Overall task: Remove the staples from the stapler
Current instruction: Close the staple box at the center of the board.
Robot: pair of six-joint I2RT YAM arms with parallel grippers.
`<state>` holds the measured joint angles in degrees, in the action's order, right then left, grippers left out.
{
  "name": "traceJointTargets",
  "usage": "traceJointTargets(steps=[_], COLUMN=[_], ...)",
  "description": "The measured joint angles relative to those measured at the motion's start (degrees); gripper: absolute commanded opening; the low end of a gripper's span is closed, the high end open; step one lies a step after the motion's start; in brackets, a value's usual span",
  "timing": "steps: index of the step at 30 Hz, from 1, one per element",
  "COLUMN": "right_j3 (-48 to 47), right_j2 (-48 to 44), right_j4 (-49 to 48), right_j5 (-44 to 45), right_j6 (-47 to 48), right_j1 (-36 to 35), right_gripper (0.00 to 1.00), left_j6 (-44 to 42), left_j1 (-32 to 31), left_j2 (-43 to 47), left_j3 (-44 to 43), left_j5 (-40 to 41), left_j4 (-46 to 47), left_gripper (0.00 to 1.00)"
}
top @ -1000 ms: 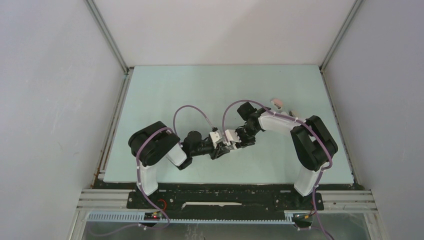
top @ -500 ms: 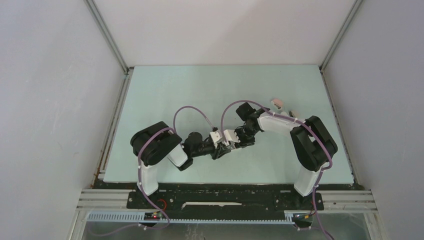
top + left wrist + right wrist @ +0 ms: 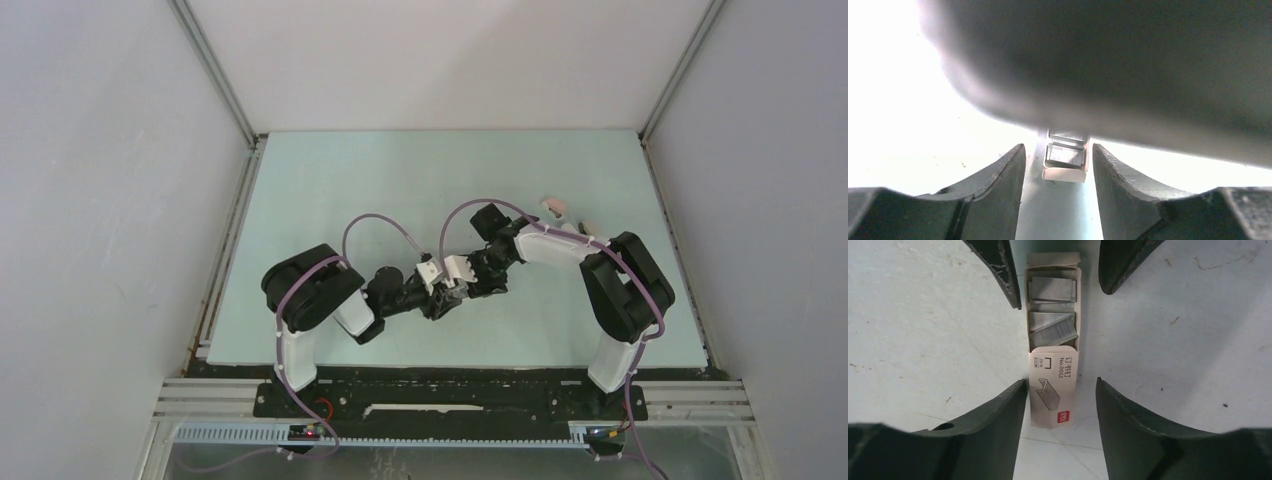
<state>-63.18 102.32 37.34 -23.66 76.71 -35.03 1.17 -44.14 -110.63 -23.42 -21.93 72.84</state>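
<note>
Legibly, the small box (image 3: 1050,390) reads "No.0012" and "26/6" beside Chinese characters, with a red mark too small to read. Grey staples (image 3: 1053,290) lie in its open end, toward the left gripper (image 3: 1058,146), on the desk (image 3: 923,315). Both the left and the right gripper (image 3: 1060,381) stand apart, straddling the box. A blurred dark mass hides most of the left wrist view.

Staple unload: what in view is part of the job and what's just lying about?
Job: staples, grey strips in the open box; left hand and right hand, both open, straddling that box.
Lying about: two small pale objects beyond the right arm, too small to identify.
</note>
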Motion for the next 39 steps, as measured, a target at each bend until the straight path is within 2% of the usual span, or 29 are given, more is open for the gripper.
traceJointTargets(steps=[8, 18, 27, 33, 39], right_j3=[0.0, 1.0, 3.0, 3.4, 3.9], right_j2=[-0.4, -6.5, -16.4, -21.6, -24.7], right_j4=[-1.7, 1.1, 3.7, 5.7, 6.6], right_j5=[-1.2, -4.3, -7.5, -11.8, -18.1], right_j6=[-1.5, -3.6, -9.3, -14.3, -21.3], right_j1=[0.7, 2.6, 6.8, 11.4, 17.0], right_gripper=[0.83, 0.85, 0.84, 0.83, 0.83], left_j6=[0.4, 2.0, 2.5, 4.9, 10.9], left_j1=[0.0, 0.0, 0.0, 0.6, 1.7], left_j2=[3.0, 20.8, 41.7, 52.7, 61.8], left_j3=[3.6, 10.3, 10.2, 9.5, 9.3], left_j5=[2.8, 8.6, 14.4, 17.6, 22.9], left_j4=[0.2, -2.6, -21.5, -34.3, -43.3], left_gripper=[0.67, 0.71, 0.74, 0.77, 0.95])
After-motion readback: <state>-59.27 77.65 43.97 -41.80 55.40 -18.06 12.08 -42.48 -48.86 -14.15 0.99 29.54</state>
